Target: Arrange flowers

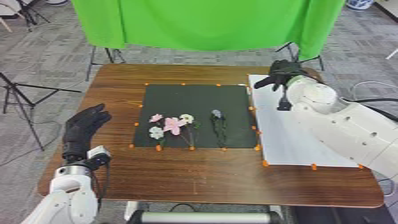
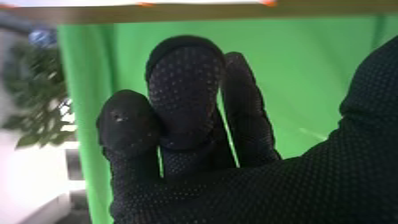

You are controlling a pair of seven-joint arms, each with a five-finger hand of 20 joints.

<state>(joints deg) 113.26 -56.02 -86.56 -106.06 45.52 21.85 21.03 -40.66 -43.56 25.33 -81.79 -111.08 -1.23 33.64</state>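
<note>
Pink and white flowers [image 1: 172, 126] left, blue flower [image 1: 217, 114] right on mat [image 1: 182, 95]. Right hand [image 1: 282, 71] empty, loosely open over sheet's [image 1: 298, 137] far end; left hand [image 1: 83, 127] nearly closed. Probably pre-pick; next needs near-left reach, light stem pinch.

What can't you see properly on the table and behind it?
- Petals of the pink flowers: too small to count, head view.
- Blue flower: its kind, too small to tell, head view.
- White sheet: part hidden under the right arm, head view.
- Green cloth: its top, cut off by the head view's top edge.
</note>
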